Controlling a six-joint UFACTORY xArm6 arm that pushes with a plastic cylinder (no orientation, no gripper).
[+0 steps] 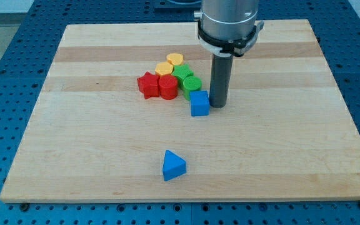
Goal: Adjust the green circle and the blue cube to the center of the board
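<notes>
The blue cube [199,104] sits near the middle of the wooden board [105,156]. The green circle [192,84] lies just above it, touching or nearly touching it, next to another green block [181,73]. My tip [218,104] is the lower end of the dark rod, down at the board right beside the blue cube's right side, touching or almost touching it.
A red star-like block [147,84] and a red block [167,86] lie left of the green ones. Two yellow blocks [164,67] [175,59] lie above them. A blue triangle [173,165] sits alone toward the view's bottom.
</notes>
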